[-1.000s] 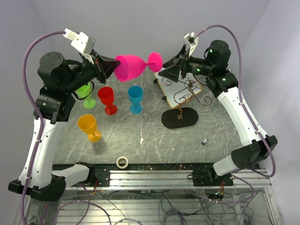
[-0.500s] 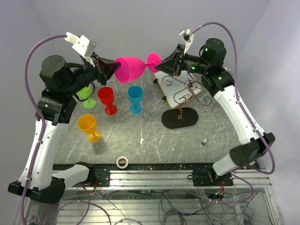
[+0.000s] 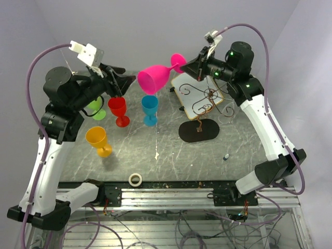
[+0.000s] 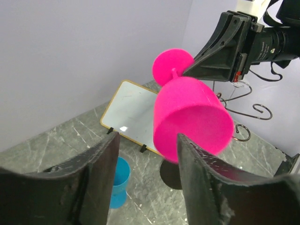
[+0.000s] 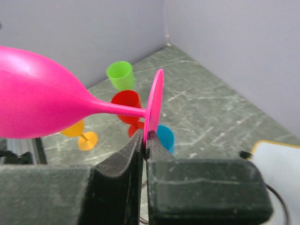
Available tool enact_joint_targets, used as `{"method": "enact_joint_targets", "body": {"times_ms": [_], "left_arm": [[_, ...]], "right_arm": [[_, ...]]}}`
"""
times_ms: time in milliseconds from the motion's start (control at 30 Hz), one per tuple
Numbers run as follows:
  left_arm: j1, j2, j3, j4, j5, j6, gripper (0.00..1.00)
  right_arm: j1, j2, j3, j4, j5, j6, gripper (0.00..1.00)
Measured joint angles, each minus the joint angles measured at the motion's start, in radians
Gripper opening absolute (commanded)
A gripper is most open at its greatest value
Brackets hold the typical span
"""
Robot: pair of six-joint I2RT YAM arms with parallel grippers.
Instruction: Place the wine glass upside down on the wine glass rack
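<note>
The pink wine glass (image 3: 155, 78) hangs in the air above the back of the table, lying sideways with its mouth toward the left arm. My right gripper (image 3: 182, 62) is shut on the edge of its round foot (image 5: 154, 103). My left gripper (image 3: 124, 79) stands open just left of the bowl (image 4: 192, 117), apart from it and with nothing between its fingers. The wine glass rack (image 3: 199, 124), thin wire scrolls on a black oval base, stands below and to the right of the glass.
A white board with a wooden rim (image 3: 188, 93) lies behind the rack. Green (image 3: 95, 106), red (image 3: 118, 108), blue (image 3: 150, 106) and orange (image 3: 97, 139) glasses stand upright at the left. A tape roll (image 3: 136, 179) sits near the front edge.
My right gripper shut on the glass's foot. My left gripper opened and the bowl moved away from it. The glass tilted, its foot rising up and to the right.
</note>
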Motion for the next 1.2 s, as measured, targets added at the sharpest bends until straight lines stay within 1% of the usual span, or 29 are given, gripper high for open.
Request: {"method": "enact_joint_targets", "body": {"times_ms": [133,267,333,433,600,867,967,1200], "left_arm": [[0.0,-0.052,0.0,-0.034,-0.044,0.032,0.75],[0.0,-0.099,0.001,-0.074,-0.077,0.082,0.82],[0.0,-0.116,0.001,-0.106,-0.088,0.118,0.84],[0.0,-0.133,0.001,-0.164,-0.099,0.185,0.87],[0.0,-0.158,0.001,-0.284,-0.12,0.337,0.89],[0.011,-0.216,0.001,-0.46,-0.142,0.585,0.9],[0.021,-0.23,0.001,-0.505,-0.132,0.637,0.9],[0.053,-0.208,-0.016,-0.578,-0.105,0.679,0.9]], "right_arm": [[-0.081,-0.024,0.001,-0.027,0.026,-0.032,0.0],[-0.18,-0.032,0.043,-0.065,0.064,-0.076,0.0],[-0.203,-0.032,0.08,-0.094,0.114,-0.127,0.0],[-0.206,-0.038,0.13,-0.137,0.206,-0.224,0.0],[-0.205,-0.06,0.163,-0.193,0.367,-0.416,0.0],[-0.204,-0.06,0.172,-0.28,0.514,-0.637,0.0],[-0.204,-0.061,0.172,-0.3,0.536,-0.696,0.0],[-0.201,-0.106,0.134,-0.314,0.576,-0.801,0.0]]}}
